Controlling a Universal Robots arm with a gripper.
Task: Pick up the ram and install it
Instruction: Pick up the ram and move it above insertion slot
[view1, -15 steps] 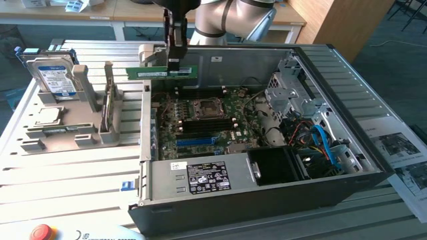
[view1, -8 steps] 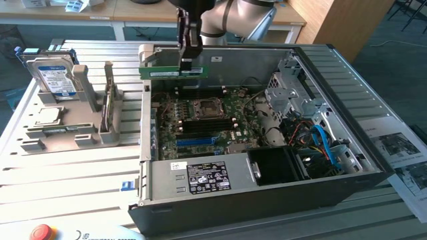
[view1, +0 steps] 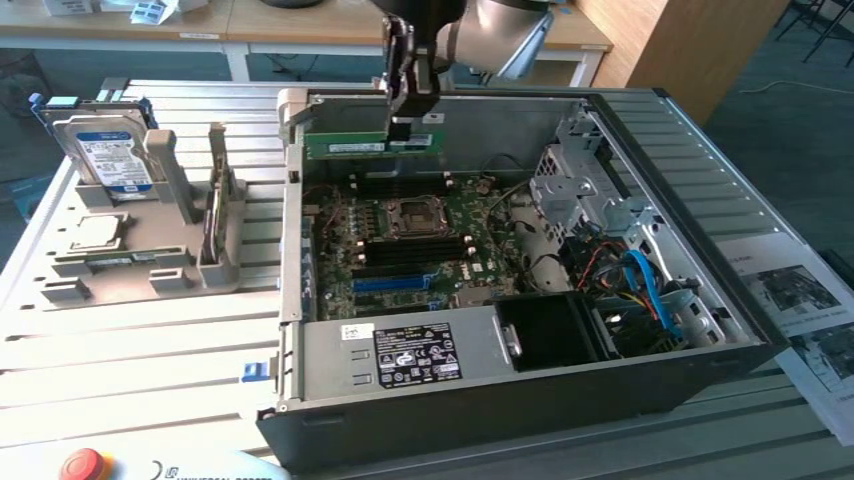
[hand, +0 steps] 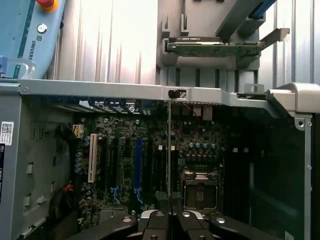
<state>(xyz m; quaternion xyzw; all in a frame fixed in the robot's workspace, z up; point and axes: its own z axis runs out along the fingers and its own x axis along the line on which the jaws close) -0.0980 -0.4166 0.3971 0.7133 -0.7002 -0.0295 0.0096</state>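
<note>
We see the ram (view1: 360, 147), a long green stick with a pale label, up on its long edge, level, pinched in the tool (view1: 404, 130) over the motherboard (view1: 467, 215).

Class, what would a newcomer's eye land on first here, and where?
The open computer case dominates the middle of the exterior view, its green motherboard exposed. Above it, the gripper is shut on the ram. A blue-labelled hard drive stands in a grey holder on that view's left.

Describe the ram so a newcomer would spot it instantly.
Find the open computer case. Above its motherboard, the fingers pinch a long flat green stick: the ram. Unlike the boxy silver hard drive outside the case, it hangs in the air.
</note>
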